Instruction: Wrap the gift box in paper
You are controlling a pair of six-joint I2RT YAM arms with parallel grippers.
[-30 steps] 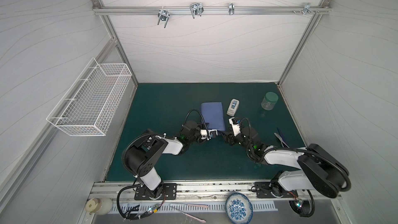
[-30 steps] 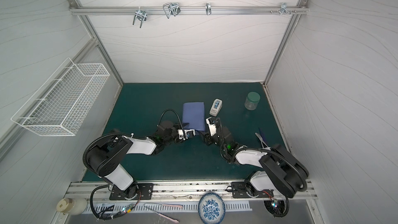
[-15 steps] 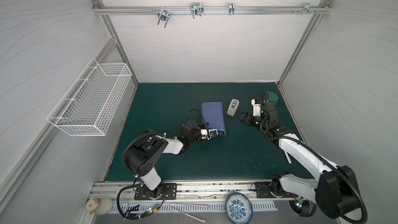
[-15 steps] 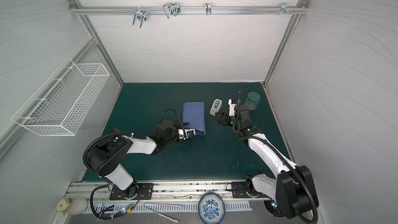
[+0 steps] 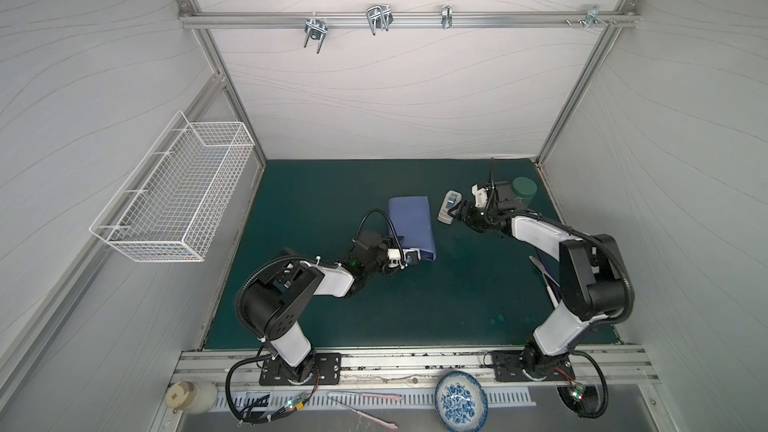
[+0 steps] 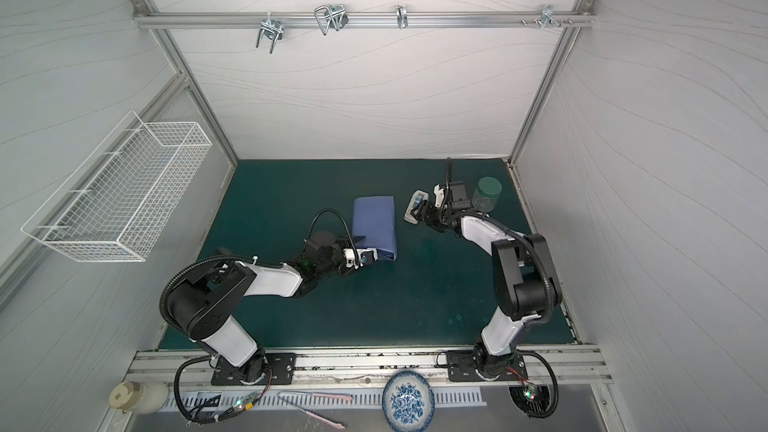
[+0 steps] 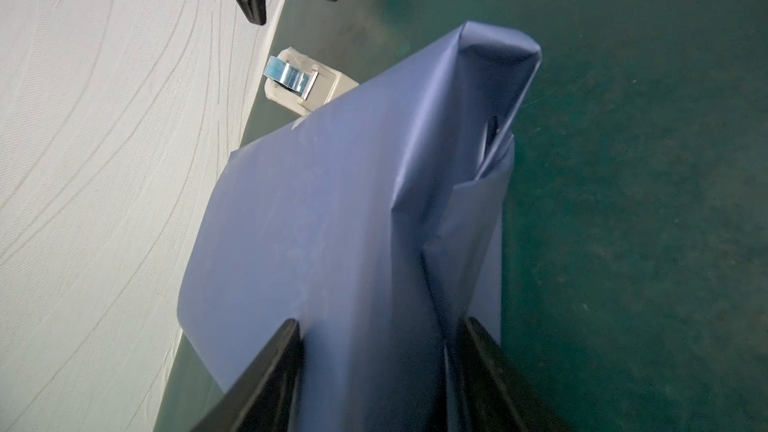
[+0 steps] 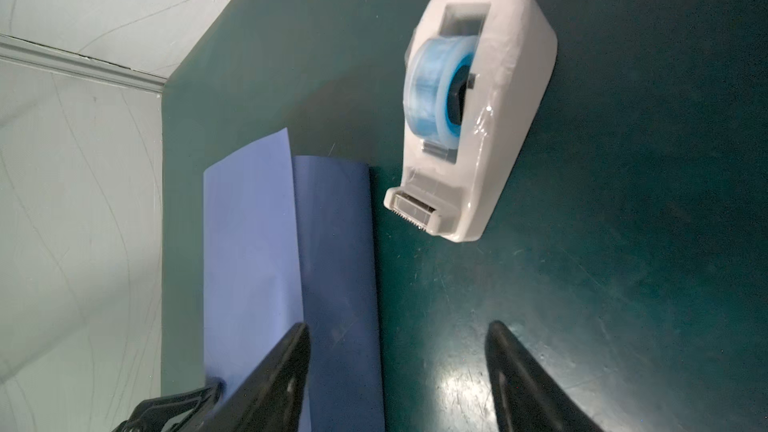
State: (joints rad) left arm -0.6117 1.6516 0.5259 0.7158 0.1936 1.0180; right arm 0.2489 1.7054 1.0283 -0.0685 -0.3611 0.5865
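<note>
- Your left gripper [image 7: 380, 324] is clamping the paper [image 5: 409, 222] at the parcel's near end fold. By my judgement, this is stopping the wrap from springing open.
- The paper is lying mid-tabletop [image 5: 332, 305] and hiding the box entirely.
- Your right gripper [image 8: 399, 326] is hovering wide and empty, facing the dispenser [image 8: 469, 118] at its cutter, likely to draw tape.
</note>
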